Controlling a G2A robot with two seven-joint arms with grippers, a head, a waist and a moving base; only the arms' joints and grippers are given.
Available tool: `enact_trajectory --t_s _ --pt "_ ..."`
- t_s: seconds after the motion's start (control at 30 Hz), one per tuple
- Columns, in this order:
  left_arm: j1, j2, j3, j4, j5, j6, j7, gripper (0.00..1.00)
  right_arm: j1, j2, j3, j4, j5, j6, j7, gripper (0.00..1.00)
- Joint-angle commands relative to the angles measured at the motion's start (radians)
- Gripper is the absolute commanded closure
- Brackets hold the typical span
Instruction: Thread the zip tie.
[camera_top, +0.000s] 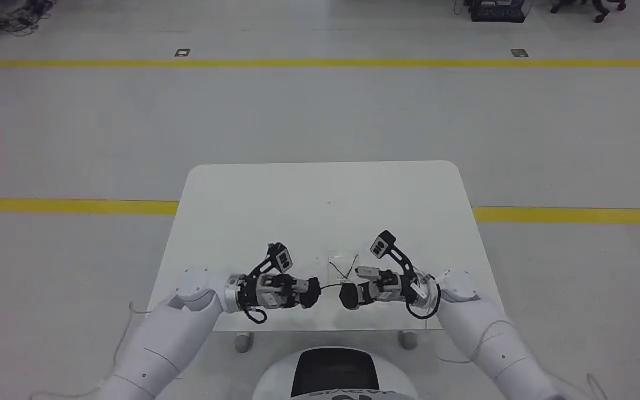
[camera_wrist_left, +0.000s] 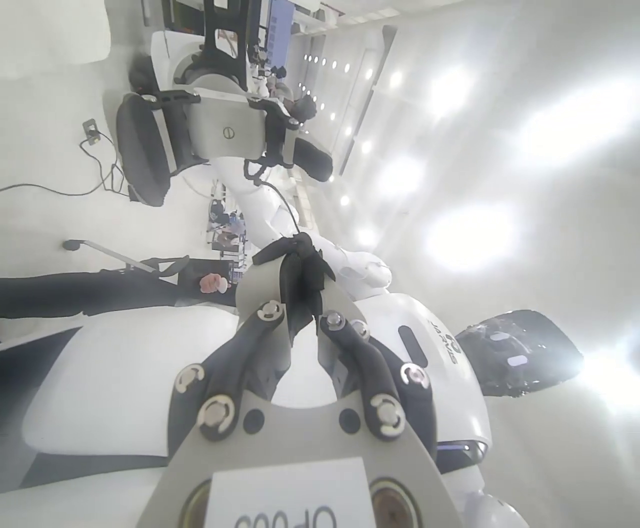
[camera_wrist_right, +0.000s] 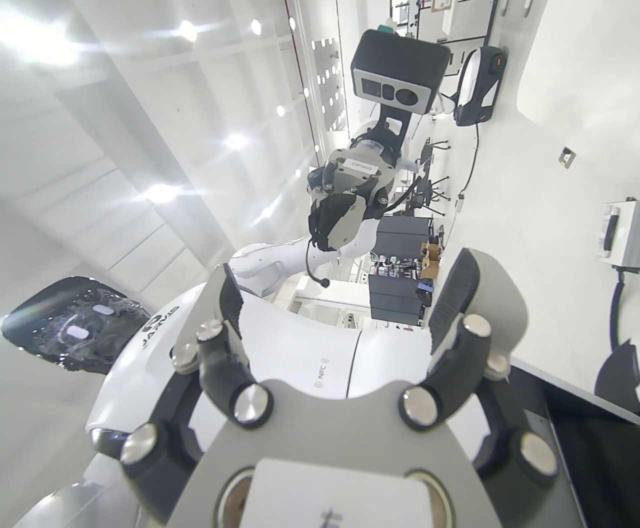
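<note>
My left gripper (camera_top: 306, 292) hovers over the table's near edge, shut on a thin black zip tie (camera_top: 319, 290). In the left wrist view its fingers (camera_wrist_left: 300, 280) pinch together and the zip tie (camera_wrist_left: 282, 205) curves away from them toward my right gripper (camera_wrist_left: 225, 150). Seen in the right wrist view, the zip tie (camera_wrist_right: 312, 265) hangs from my left gripper (camera_wrist_right: 325, 235) in a loose arc, with a small head at its free end. My right gripper (camera_top: 347, 296) faces the left one a short gap away. Its fingers (camera_wrist_right: 452, 295) stand wide open with nothing between them.
The white table (camera_top: 320, 200) has rounded corners, and both arms work near its front edge. Thin crossed strips (camera_top: 345, 268), perhaps more zip ties, lie on the table just beyond the grippers. Yellow floor lines run behind the table.
</note>
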Motion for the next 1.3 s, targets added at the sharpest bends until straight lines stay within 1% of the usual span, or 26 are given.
enact_trajectory --t_s 0.0,0.03,0.07,0.1,0.17,0.37,0.47,0.6,0.63,0.77,0.93,1.27 --pt "-0.003 0.000 0.004 0.007 -0.018 -0.002 -0.005 1.00 -0.005 0.002 0.001 -0.003 0.012 0.000 0.000 0.18" --pt "-0.004 0.000 0.005 0.011 -0.024 -0.002 -0.007 1.00 -0.007 0.004 0.002 -0.005 0.016 0.000 0.000 0.34" --pt "-0.006 0.000 0.006 0.014 -0.027 -0.002 -0.008 1.00 -0.009 0.005 0.002 -0.007 0.022 0.000 0.000 0.45" --pt "-0.007 0.001 0.008 0.017 -0.030 -0.004 -0.010 1.00 -0.011 0.007 0.001 -0.012 0.029 0.000 0.000 0.51" --pt "-0.008 0.001 0.011 0.021 -0.040 -0.004 -0.013 1.00 -0.015 0.010 -0.001 -0.022 0.041 0.000 0.000 0.58" --pt "-0.015 0.002 0.022 0.033 -0.065 -0.002 -0.025 1.00 -0.019 0.019 -0.008 -0.035 0.065 0.000 0.000 0.67" --pt "-0.017 0.003 0.025 0.037 -0.070 -0.001 -0.025 1.00 -0.019 0.022 -0.004 -0.039 0.064 0.000 0.000 0.78" --pt "-0.019 0.006 0.025 0.040 -0.076 -0.005 -0.025 1.00 -0.024 0.025 0.003 -0.053 0.060 0.000 0.000 0.84" --pt "-0.019 0.006 0.025 0.040 -0.077 -0.006 -0.024 1.00 -0.025 0.026 0.006 -0.056 0.060 0.000 0.000 0.84" --pt "-0.020 0.008 0.031 0.039 -0.077 -0.005 -0.024 1.00 -0.033 0.029 0.017 -0.067 0.061 0.000 0.000 0.89" --pt "-0.023 0.010 0.037 0.040 -0.082 -0.007 -0.027 1.00 -0.037 0.030 0.020 -0.071 0.060 0.000 0.000 0.89" --pt "-0.024 0.014 0.046 0.035 -0.095 -0.009 -0.030 1.00 -0.031 0.029 0.007 -0.059 0.068 0.000 0.000 0.85"
